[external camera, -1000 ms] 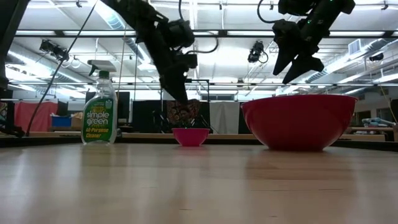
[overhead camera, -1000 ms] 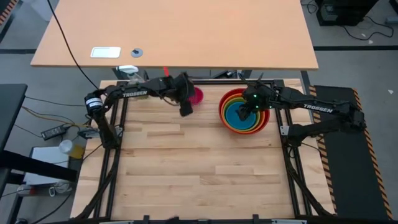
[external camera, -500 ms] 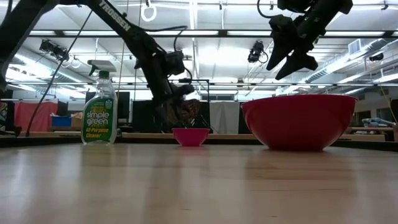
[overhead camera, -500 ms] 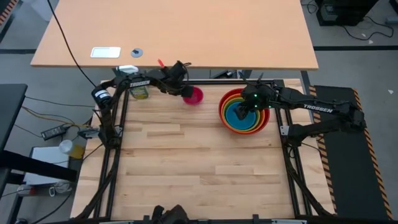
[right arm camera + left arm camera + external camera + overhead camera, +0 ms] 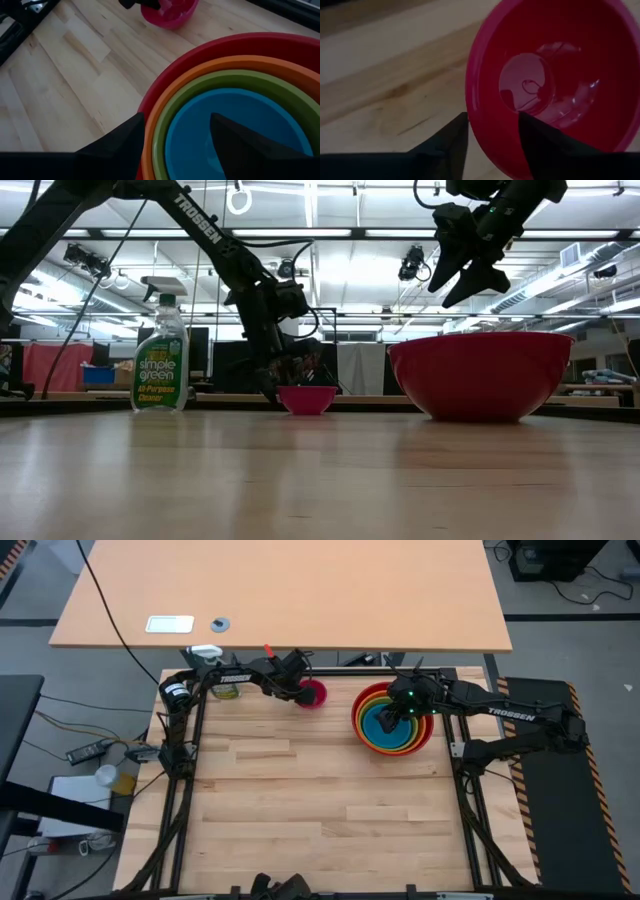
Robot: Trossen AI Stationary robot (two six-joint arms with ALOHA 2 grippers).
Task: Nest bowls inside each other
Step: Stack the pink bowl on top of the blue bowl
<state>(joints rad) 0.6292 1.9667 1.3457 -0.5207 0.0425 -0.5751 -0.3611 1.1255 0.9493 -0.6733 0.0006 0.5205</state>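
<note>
The pink bowl stands upright on its base at the far side of the table. My left gripper is down at the bowl's left rim, open, with one finger inside the bowl and one outside. To the right stands the red bowl, with the orange, lime green and blue bowls nested in it. My right gripper hangs open above that stack, clear of it. My left gripper comes slanting down from the table's left onto the pink bowl's left rim. One finger is inside the bowl and one is outside. Whether either finger touches the wall, I cannot tell. The bowl sits flat on the table.
A spray bottle stands at the far left corner, under my left arm. The metal frame rail runs along the far edge just behind the bowls. The wide near part of the wooden tabletop is bare.
My left gripper has come down and gone toward the far edge, rolling about its own axis, and now straddles the pink bowl's left rim. The pink bowl has stayed where it was.
</note>
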